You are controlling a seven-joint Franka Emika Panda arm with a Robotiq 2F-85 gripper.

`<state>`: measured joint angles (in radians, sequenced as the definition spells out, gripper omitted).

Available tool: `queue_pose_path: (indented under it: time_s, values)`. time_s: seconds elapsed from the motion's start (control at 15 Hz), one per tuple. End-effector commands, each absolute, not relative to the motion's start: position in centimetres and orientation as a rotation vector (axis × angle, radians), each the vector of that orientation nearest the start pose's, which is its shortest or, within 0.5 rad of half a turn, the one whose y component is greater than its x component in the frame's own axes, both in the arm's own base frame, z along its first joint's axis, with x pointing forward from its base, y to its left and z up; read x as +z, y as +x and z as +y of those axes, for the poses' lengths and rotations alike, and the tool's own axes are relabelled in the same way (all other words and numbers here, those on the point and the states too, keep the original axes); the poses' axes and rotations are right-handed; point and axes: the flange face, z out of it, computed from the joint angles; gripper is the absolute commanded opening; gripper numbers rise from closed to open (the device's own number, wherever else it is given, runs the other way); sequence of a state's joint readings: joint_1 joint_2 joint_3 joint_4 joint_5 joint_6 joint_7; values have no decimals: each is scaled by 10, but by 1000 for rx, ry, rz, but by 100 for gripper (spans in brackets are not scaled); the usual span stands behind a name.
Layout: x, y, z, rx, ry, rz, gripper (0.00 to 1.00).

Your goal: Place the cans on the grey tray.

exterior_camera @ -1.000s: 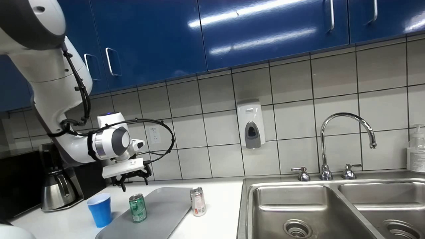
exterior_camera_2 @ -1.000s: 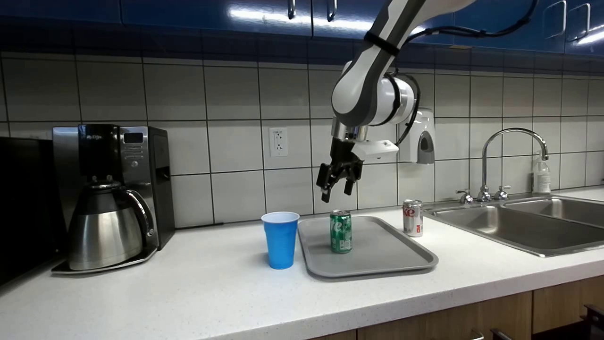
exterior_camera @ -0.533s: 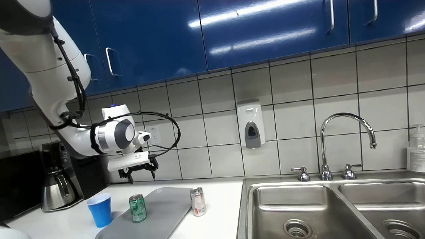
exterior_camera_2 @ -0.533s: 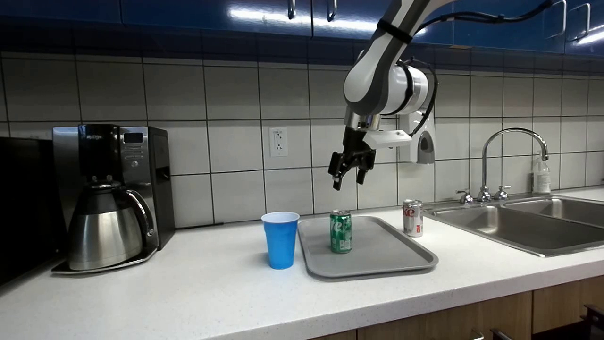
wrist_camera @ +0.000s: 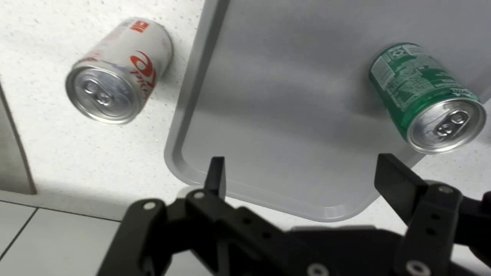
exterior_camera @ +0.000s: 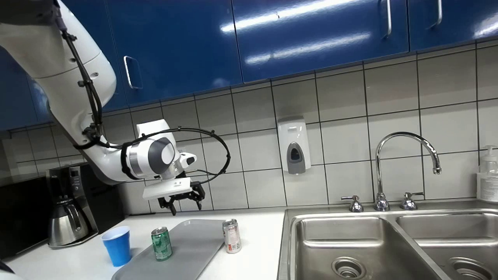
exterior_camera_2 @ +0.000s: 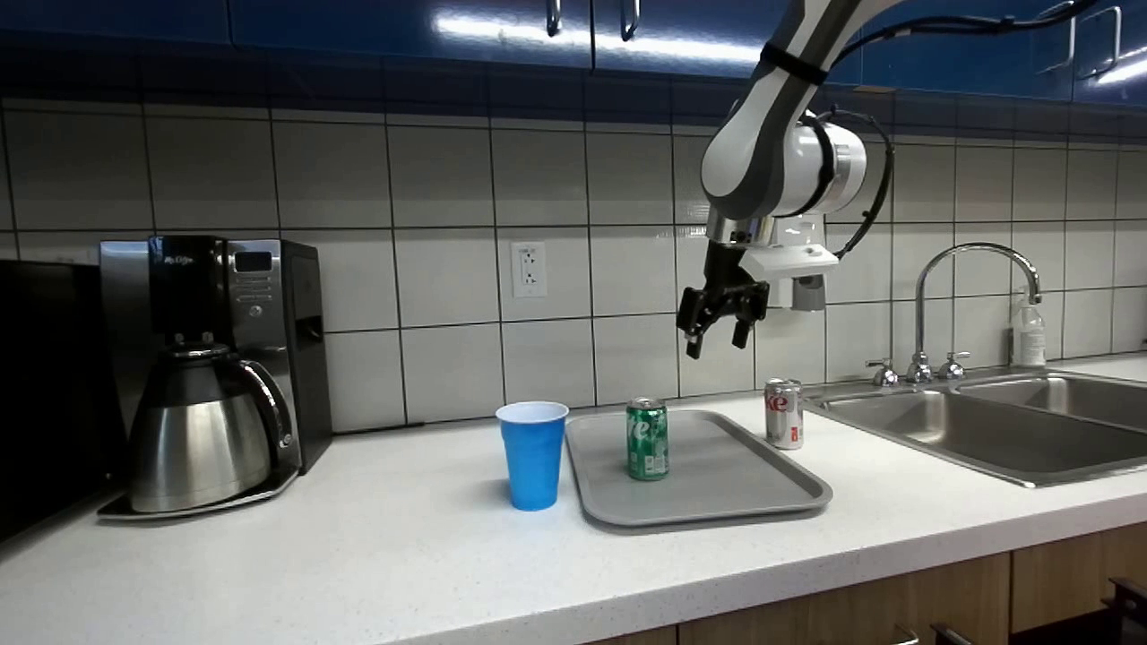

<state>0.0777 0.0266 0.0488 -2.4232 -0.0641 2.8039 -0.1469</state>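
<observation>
The green can (exterior_camera: 161, 244) stands upright on the grey tray (exterior_camera: 198, 241); both also show in an exterior view, the can (exterior_camera_2: 647, 439) and the tray (exterior_camera_2: 717, 479). The silver can (exterior_camera_2: 784, 414) with a red label stands upright on the counter, just beside the tray's edge. In the wrist view the silver can (wrist_camera: 122, 69) is at left, the green can (wrist_camera: 422, 88) at right, the tray (wrist_camera: 284, 99) between. My gripper (wrist_camera: 301, 159) is open and empty, high above the tray's back part; it also shows in both exterior views (exterior_camera: 186, 210) (exterior_camera_2: 718, 348).
A blue cup (exterior_camera_2: 533, 457) stands left of the tray. A coffee maker (exterior_camera_2: 215, 376) stands further left. The steel sink (exterior_camera_2: 968, 430) lies right of the silver can. The tiled wall (exterior_camera_2: 448, 278) rises behind, with a soap dispenser (exterior_camera: 294, 146).
My gripper has moved right towards the silver can's side, rising a little from its first position, and stays open. The cans, the tray and the cup have not moved.
</observation>
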Motion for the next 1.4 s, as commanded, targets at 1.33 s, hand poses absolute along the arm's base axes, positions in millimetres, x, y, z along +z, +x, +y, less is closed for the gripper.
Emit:
queue_pose_path:
  time_s: [1.33]
  values:
    - [314, 503, -52, -495, -3258, -188, 100]
